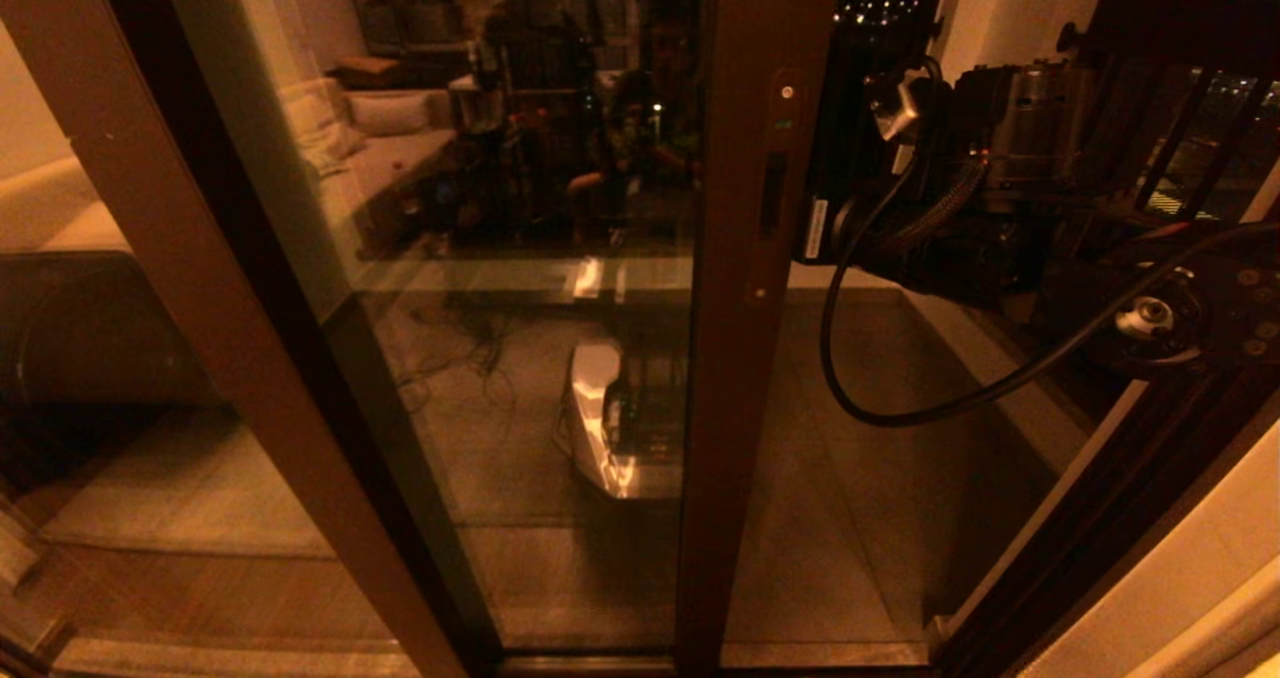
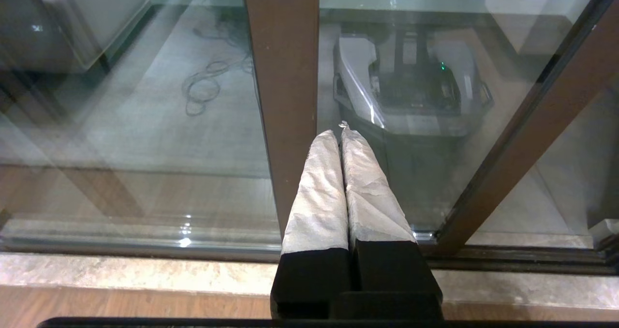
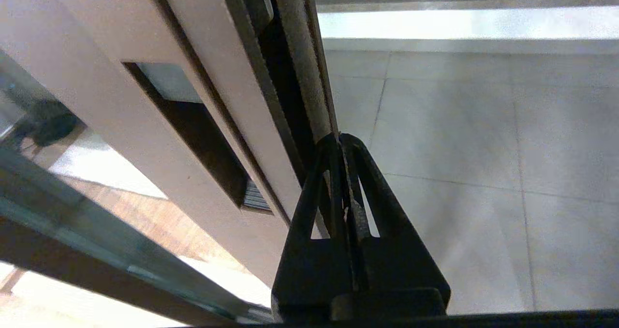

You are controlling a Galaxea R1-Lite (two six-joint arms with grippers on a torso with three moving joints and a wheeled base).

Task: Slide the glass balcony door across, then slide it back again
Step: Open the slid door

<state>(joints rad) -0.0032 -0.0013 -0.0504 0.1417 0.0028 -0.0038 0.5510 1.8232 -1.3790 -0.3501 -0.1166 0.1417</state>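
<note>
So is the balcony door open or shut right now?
Partly open: bare balcony floor shows beside the door's handle rail, where the shut right gripper sits at its edge.

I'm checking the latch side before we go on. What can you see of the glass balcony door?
The glass balcony door is a tall reflective pane in a dark brown frame. Its upright rail carries a slim handle slot and a small round lock. It stands partly open, with balcony floor showing past its edge. The right gripper, fingers shut, sits at that edge; contact isn't clear.
</note>
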